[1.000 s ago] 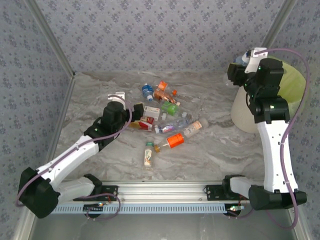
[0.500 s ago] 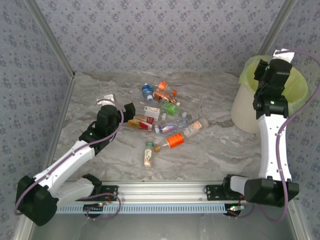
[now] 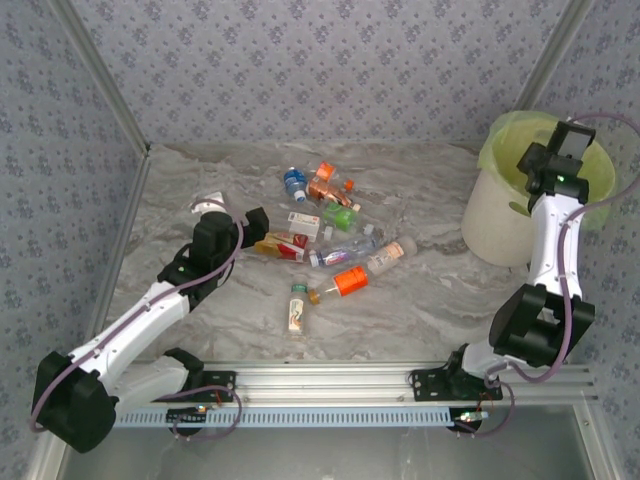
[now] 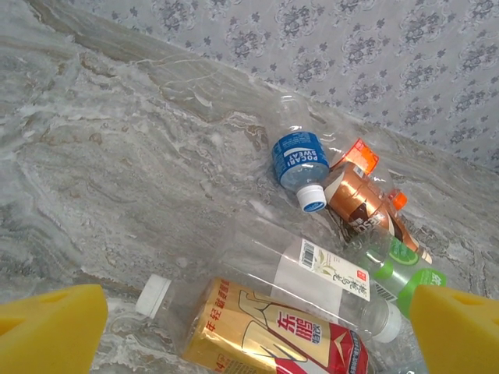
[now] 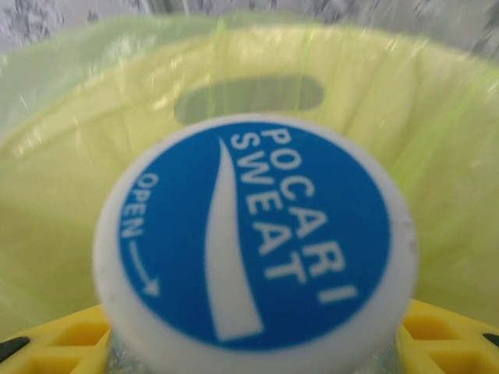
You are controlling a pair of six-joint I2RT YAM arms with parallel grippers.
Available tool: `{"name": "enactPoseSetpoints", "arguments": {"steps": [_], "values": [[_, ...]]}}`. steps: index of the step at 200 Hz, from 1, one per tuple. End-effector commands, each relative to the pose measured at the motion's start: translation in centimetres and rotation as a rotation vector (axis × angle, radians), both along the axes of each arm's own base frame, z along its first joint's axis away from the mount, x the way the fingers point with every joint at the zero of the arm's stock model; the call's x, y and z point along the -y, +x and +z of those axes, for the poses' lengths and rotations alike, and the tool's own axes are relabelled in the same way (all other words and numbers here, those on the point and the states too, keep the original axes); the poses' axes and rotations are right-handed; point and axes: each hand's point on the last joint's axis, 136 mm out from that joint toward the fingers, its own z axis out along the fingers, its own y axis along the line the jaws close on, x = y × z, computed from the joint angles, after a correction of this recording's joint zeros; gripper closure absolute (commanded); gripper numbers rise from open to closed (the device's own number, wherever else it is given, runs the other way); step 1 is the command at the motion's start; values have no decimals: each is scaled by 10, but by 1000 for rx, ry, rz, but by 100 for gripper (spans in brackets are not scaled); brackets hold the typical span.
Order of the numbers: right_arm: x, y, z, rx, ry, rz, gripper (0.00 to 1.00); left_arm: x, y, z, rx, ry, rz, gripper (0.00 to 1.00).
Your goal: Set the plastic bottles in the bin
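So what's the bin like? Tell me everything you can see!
The bin is a tall, round, cream-white tub, plastic by its look, standing upright on the table, at its far right corner. A see-through lime-green bag lines it and folds over the rim; an oval handle slot shows through the bag. The right gripper hangs over its open mouth, a blue-and-white bottle cap between its yellow fingers.

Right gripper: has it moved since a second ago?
Yes. The right gripper swung right, from the bin's left edge to above its mouth.
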Motion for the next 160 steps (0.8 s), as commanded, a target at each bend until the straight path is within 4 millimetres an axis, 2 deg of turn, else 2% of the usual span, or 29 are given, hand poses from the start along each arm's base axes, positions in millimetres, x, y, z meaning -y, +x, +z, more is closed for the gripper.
{"name": "enactPoseSetpoints", "arguments": {"steps": [1, 19, 52, 93, 111, 160], "values": [[-8, -4, -5, -41, 67, 23, 37, -5, -4, -2, -22, -18, 18, 1], [-8, -9, -7, -52, 67, 10, 32, -7, -6, -8, -55, -5, 26, 0], [-14, -15, 7, -43, 61, 24, 21, -10, -7, -17, -89, 12, 47, 1], [-36, -24, 39, 10, 21, 75, 12, -24, -7, -21, -82, 22, 128, 1], [-53, -29, 52, 36, 7, 121, 10, -29, -8, -21, -61, 16, 149, 0], [-126, -47, 73, 109, -11, 379, 8, -43, -12, -23, -45, 13, 214, 1]]}}
